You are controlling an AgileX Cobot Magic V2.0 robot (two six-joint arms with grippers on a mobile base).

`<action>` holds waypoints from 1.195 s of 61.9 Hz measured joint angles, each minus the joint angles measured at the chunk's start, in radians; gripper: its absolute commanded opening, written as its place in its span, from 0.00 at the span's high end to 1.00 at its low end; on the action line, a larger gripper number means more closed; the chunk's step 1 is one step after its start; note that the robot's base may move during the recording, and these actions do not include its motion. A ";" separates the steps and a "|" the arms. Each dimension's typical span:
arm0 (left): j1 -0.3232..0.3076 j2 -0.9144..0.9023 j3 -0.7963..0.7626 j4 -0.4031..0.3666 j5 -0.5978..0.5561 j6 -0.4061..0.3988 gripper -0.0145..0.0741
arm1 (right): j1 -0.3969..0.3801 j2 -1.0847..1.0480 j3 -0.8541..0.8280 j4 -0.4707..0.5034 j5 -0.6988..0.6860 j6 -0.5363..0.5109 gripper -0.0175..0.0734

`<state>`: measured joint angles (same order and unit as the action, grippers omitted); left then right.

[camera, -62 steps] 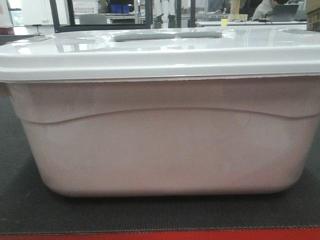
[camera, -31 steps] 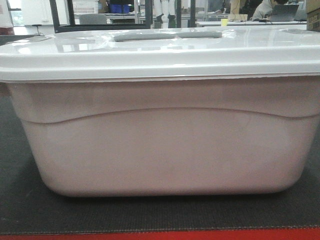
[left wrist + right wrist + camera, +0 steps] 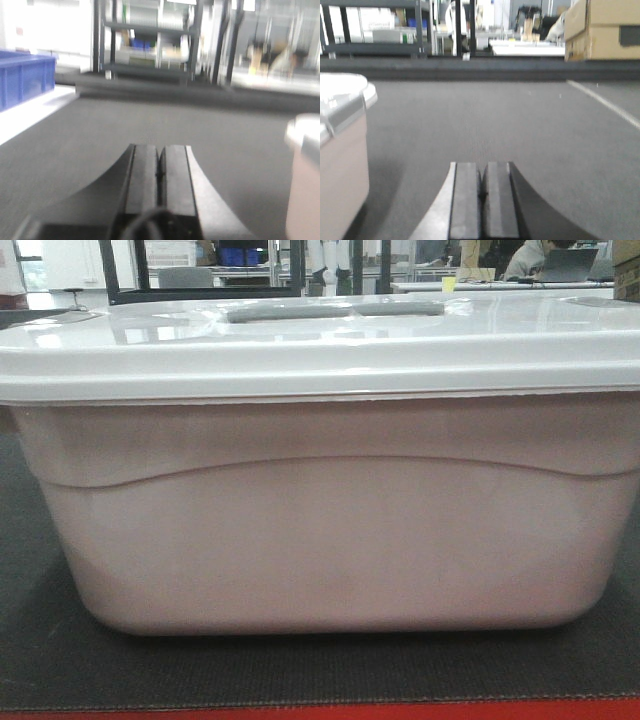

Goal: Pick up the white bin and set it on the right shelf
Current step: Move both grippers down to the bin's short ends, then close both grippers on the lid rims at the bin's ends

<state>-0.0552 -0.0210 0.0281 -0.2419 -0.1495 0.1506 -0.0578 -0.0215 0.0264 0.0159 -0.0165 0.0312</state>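
The white bin point(image 3: 320, 530) fills the front view, standing on a dark mat, with its flat white lid and grey handle recess point(image 3: 335, 311) on top. Its corner shows at the right edge of the left wrist view point(image 3: 305, 175) and at the left edge of the right wrist view point(image 3: 340, 150). My left gripper point(image 3: 160, 150) is shut and empty, low over the mat, left of the bin. My right gripper point(image 3: 483, 167) is shut and empty, right of the bin. The right shelf is out of view.
The dark mat point(image 3: 40, 660) has a red front edge point(image 3: 320, 710). A blue plastic bin point(image 3: 25, 75) stands at the far left. A cardboard box point(image 3: 602, 30) sits at the far right. Dark racks point(image 3: 145, 40) stand behind the table.
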 measured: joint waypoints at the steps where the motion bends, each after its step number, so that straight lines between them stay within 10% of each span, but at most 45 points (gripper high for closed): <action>1: 0.000 0.000 -0.009 -0.007 0.000 0.000 0.97 | 0.000 0.000 -0.006 0.002 0.000 0.000 0.72; 21: 0.000 0.173 -0.512 0.016 0.359 0.000 0.91 | 0.000 0.095 -0.421 0.018 0.104 0.000 0.66; 45: -0.054 0.543 -0.822 -0.044 0.659 0.000 0.43 | 0.000 0.454 -0.663 0.019 0.184 0.000 0.11; 74: -0.066 0.862 -0.921 -0.104 0.885 0.025 0.41 | 0.000 0.820 -0.942 0.222 0.698 0.000 0.11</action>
<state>-0.1211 0.8413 -0.8924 -0.3464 0.7360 0.1758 -0.0578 0.7985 -0.9157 0.2376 0.6818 0.0312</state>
